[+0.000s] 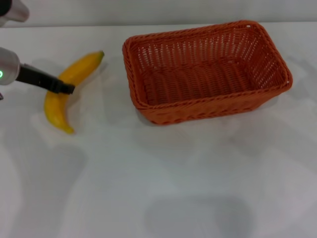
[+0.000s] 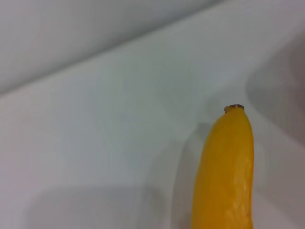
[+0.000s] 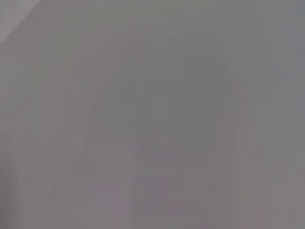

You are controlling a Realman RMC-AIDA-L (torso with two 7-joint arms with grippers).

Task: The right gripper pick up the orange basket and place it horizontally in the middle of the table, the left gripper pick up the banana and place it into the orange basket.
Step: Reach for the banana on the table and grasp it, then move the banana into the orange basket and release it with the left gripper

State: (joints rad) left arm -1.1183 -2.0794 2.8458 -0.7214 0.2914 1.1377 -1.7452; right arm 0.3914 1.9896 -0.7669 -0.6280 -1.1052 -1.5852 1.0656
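Counter (image 1: 163,193): a plain, glossy white surface is seen filling the lower part of the head view; only soft shadows are noted there.

Banana (image 1: 62,94): one curved yellow fruit is found at middle left of the head view, one tip toward the lower left, the dark-tipped end toward the upper centre. It is set well apart from the basket. It is judged light, smooth-skinned and rather slippery, firm yet easily bruised; a gentle hold across the thick middle of the curve is judged best, since the tapered ends would slide out.

Left gripper (image 1: 63,88): it is seen reaching in from the left edge, its black tip laid over the banana's middle. Whether the jaws are spread or pinching the fruit cannot be told. In the left wrist view only the banana's end is shown.

Orange basket (image 1: 208,69): it is placed upright in the upper centre to right of the head view, open side up, nothing inside. It is judged light and stiff, its weave offering grip.

Right gripper: it is not shown in any view.
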